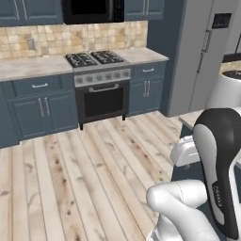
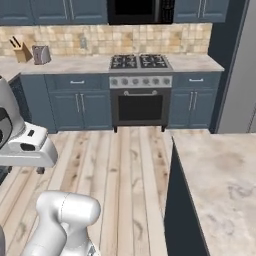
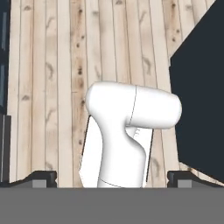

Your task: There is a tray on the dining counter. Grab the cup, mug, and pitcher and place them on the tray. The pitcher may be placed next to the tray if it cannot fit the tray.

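Note:
The dining counter (image 2: 220, 170), with its pale beige marbled top bare where it shows, runs along the right of the right base view; one corner of it (image 1: 189, 117) peeks out beside my arm in the left base view. The tray, cup, mug and pitcher are out of view. My gripper (image 3: 111, 178) points down at the wooden floor, left of the counter's dark side (image 3: 201, 87). Its two dark fingertips (image 3: 43, 177) stand wide apart, open, with nothing between them. The white hand (image 2: 30, 147) hangs at the left of the right base view.
Across the plank floor (image 2: 125, 165) stands a stove with oven (image 2: 140, 95), flanked by blue-grey cabinets (image 2: 77, 107) under a beige counter. A knife block (image 2: 21, 50) and a toaster (image 2: 41, 54) sit at the back left. A grey fridge (image 1: 202, 56) stands at the right.

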Robot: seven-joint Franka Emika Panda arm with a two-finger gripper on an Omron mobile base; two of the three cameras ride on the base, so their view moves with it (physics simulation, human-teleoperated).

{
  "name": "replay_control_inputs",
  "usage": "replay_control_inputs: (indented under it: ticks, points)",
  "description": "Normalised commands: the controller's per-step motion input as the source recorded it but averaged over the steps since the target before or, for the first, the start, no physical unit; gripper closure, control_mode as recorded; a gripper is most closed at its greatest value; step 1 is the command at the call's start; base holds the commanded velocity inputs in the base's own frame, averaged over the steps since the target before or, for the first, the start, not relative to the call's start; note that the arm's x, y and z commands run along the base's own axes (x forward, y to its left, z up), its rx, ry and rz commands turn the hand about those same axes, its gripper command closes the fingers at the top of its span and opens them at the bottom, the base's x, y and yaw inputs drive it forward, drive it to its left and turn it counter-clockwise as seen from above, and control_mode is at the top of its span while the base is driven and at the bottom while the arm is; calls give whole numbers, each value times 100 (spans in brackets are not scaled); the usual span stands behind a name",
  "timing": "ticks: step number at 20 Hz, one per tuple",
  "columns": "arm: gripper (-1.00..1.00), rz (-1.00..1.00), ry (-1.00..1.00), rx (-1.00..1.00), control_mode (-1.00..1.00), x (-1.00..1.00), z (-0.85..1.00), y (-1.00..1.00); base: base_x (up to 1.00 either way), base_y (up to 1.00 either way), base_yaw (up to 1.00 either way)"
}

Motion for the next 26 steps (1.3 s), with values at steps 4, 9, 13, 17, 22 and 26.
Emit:
replay_control_inputs:
  ticks: [4, 9, 13, 17, 22, 26]
  points:
    - [-100, 0, 0, 0, 100, 0, 0, 0, 100, 13, 2]
    - [-100, 0, 0, 0, 100, 0, 0, 0, 40, 14, 54]
    - [-100, 0, 0, 0, 100, 0, 0, 0, 0, 1, 91]
    - [-100, 0, 0, 0, 100, 0, 0, 0, 29, 5, 79]
    - [-100, 0, 0, 0, 100, 0, 0, 0, 45, 8, 71]
    - [-100, 0, 0, 0, 100, 0, 0, 0, 49, 4, 65]
